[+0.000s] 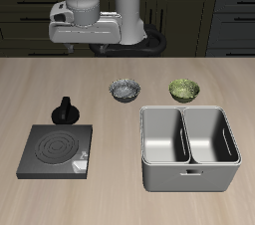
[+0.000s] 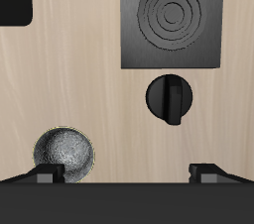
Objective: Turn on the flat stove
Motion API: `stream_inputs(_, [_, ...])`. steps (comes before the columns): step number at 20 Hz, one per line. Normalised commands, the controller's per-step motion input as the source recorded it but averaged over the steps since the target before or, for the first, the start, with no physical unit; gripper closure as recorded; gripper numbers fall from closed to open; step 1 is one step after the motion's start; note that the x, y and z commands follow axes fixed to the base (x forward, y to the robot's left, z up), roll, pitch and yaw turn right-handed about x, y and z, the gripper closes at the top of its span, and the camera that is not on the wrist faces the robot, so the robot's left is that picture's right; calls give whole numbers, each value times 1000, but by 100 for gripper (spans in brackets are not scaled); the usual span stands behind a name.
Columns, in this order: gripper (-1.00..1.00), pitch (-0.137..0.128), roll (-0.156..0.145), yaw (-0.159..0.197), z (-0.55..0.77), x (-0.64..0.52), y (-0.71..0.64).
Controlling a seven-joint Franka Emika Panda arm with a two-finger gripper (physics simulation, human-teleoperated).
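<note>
Gripper hanging high over the bench, stove not yet lit.

The gripper [image 2: 127, 172] is hovering well above the bench [image 1: 127, 80] with its fingertips [image 2: 44, 171] spread wide apart and nothing between them. Below it, toward the bench's front edge, the flat stove [image 1: 58, 151] is lying flat, its concentric rings [image 2: 173, 13] showing grey rather than glowing, so I'd judge it is off. In the wrist view a black round piece with a raised bar across it [image 2: 170, 100] is sitting just beside the plate; whether that is the stove's knob or a separate object I cannot tell. A rigid knob like that would likely turn stiffly, best pinched across its bar. Farther out, two small bowls [image 1: 125, 90] [image 1: 183, 90] and a grey double tub [image 1: 189, 147] are standing apart from the stove.
</note>
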Motion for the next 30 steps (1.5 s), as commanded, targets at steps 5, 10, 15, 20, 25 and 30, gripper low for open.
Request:
stream_inputs(5, [-100, -19, 4, 46, 46, 49, -277])
stream_inputs(10, [-100, 3, -15, 15, 6, 18, -176])
stream_inputs(15, [-100, -4, -15, -16, 29, 5, -354])
stream_inputs(20, [-100, -20, -17, 13, 31, -38, -191])
stream_inputs(25, [-100, -12, -6, -8, -19, -70, -45])
stream_inputs(30, [-100, -31, -17, 51, -72, -38, -49])
